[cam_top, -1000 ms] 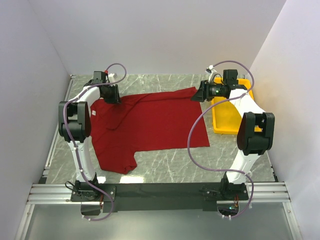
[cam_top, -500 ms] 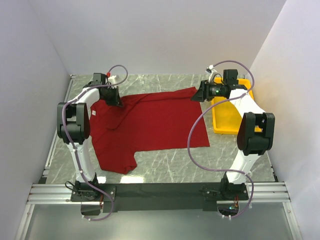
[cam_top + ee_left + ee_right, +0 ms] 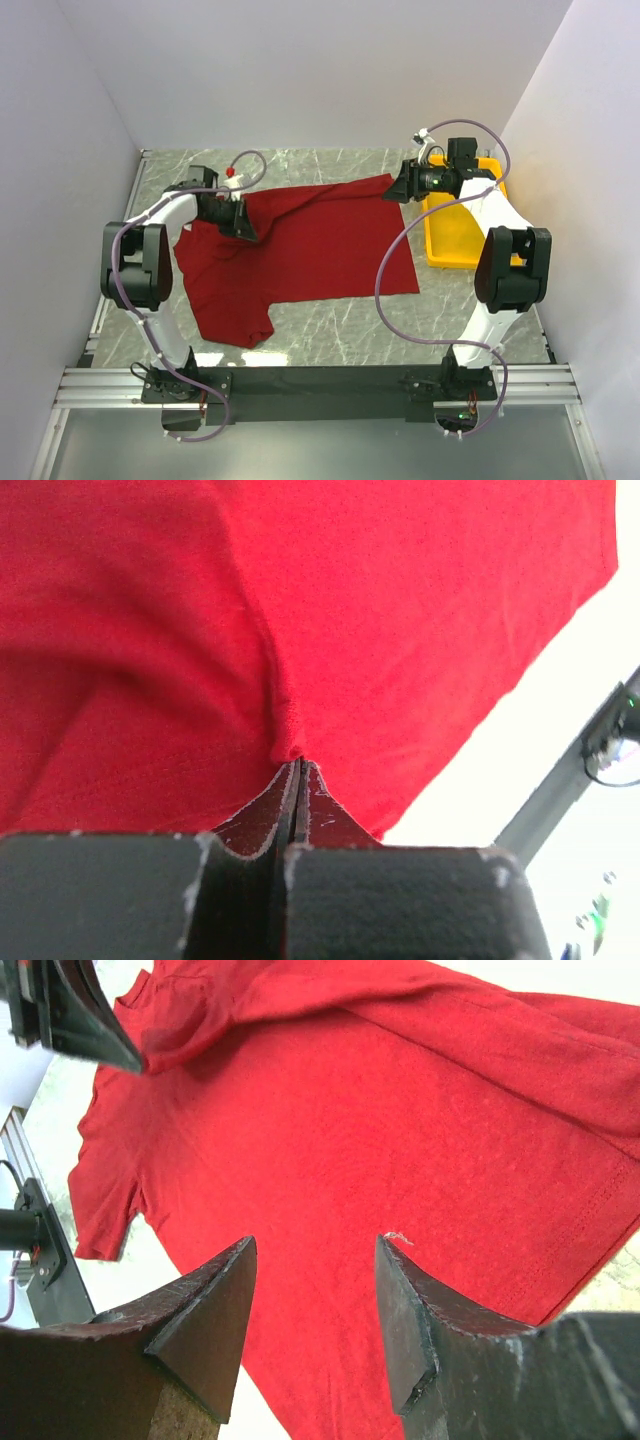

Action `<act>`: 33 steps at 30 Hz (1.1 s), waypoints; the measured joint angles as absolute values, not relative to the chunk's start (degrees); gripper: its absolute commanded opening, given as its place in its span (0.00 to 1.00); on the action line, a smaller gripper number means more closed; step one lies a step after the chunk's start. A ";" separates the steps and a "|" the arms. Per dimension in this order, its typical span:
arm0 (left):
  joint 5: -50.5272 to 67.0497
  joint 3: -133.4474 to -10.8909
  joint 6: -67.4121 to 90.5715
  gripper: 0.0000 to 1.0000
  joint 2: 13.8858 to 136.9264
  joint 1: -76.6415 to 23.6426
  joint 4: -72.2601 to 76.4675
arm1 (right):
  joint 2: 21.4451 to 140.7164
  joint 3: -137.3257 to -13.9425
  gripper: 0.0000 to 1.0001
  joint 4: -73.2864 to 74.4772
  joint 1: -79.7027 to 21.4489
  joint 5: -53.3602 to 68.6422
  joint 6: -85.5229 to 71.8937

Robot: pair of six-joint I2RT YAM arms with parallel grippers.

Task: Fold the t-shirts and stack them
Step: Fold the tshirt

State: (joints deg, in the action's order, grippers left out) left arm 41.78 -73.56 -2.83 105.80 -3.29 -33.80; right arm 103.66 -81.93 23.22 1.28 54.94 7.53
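Swung inward since a moment ago, the left gripper [image 3: 240,222] drags the one maroon t-shirt [image 3: 310,250] by its far-left shoulder!
Shirt sprawls mid-scene on the table [image 3: 340,335], one sleeve nearest; left jaws clamped on a fold, right gripper [image 3: 398,188] gaping above the far-right corner, one yellow tray [image 3: 455,240] at right.

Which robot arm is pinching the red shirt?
The left gripper: its jaws are shut on a fold of the t-shirt. The right gripper has open, empty jaws.

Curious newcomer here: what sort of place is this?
Likely a robot test cell: plain white walls box in a marble-patterned table, and a metal rail carries a black-and-white left arm and right arm over a dark red cloth t-shirt.
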 measured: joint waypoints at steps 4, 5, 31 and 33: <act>42.26 -72.18 -2.61 0.01 105.80 -5.26 -34.57 | 103.66 -81.93 0.58 23.20 1.28 54.94 7.51; 42.28 -72.10 -2.35 0.01 105.80 -5.76 -34.46 | 103.66 -81.93 0.58 23.20 1.28 54.94 7.51; 30.61 -71.81 15.79 0.01 105.91 -10.72 -30.63 | 103.61 -80.20 0.58 23.14 1.28 54.92 7.49; 29.12 -72.05 18.37 0.01 105.93 -11.81 -30.76 | 103.61 -80.18 0.58 23.14 1.28 54.92 7.49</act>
State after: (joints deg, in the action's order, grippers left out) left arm 29.12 -72.05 18.37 105.93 -11.81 -30.76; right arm 103.61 -80.18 23.14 1.28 54.92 7.49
